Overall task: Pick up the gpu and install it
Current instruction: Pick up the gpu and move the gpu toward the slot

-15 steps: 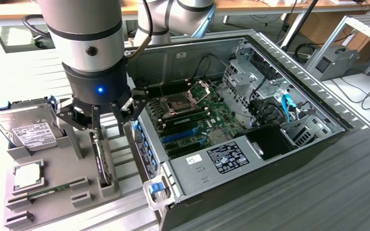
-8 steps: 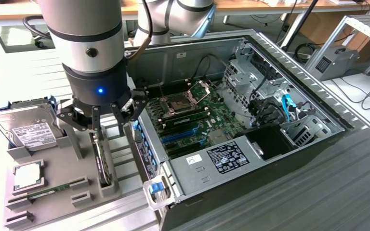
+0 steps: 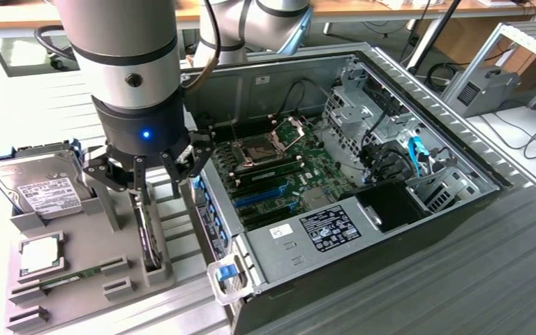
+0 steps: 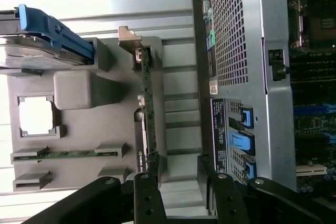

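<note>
Above the gray holder [image 3: 82,241], the claw [image 3: 147,183], apart, half hides the edge-on gpu [image 3: 147,234].

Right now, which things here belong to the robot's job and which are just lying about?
In the job: thin green circuit card with silver bracket; open metal computer case; black fingers.
Lying about: silver hard drive in blue frame; narrow green memory strip; square silver chip.

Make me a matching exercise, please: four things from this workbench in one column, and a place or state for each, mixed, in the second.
1. gpu
2. hard drive
3. memory strip
4. gripper

A. wears a blue frame
B. open, over the gpu
C. between two small grey blocks
D. on edge in the grey holder

Pairs: 1-D, 2-A, 3-C, 4-B
</note>
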`<state>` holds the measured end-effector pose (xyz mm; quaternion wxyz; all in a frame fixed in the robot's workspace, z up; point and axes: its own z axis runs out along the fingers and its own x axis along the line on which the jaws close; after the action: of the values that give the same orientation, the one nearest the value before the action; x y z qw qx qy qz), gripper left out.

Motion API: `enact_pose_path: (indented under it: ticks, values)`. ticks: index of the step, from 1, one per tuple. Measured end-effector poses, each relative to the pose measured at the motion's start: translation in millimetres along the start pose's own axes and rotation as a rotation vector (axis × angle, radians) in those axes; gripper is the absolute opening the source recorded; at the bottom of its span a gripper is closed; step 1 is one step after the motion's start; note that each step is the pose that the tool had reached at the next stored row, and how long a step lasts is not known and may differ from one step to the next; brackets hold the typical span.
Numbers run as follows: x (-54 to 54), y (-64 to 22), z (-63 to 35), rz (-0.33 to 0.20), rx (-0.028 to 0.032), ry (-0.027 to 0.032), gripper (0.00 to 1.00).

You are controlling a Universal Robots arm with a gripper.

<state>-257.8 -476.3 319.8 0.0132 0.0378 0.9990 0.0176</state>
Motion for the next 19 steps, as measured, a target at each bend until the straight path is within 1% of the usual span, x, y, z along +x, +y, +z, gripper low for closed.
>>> enact_pose_path:
  ticks: [2, 6, 10, 19]
  values:
    - [0.1, -0.1, 2.8, 0.0, 0.0, 0.0001, 0.42]
    - [0.1, -0.2, 4.7, 0.0, 0.0001, 0.0001, 0.42]
    - [0.3, -0.4, 9.8, 0.0, 0.0, 0.0, 0.42]
    - [0.3, -0.4, 12.0, 0.0, 0.0, 0.0, 0.42]
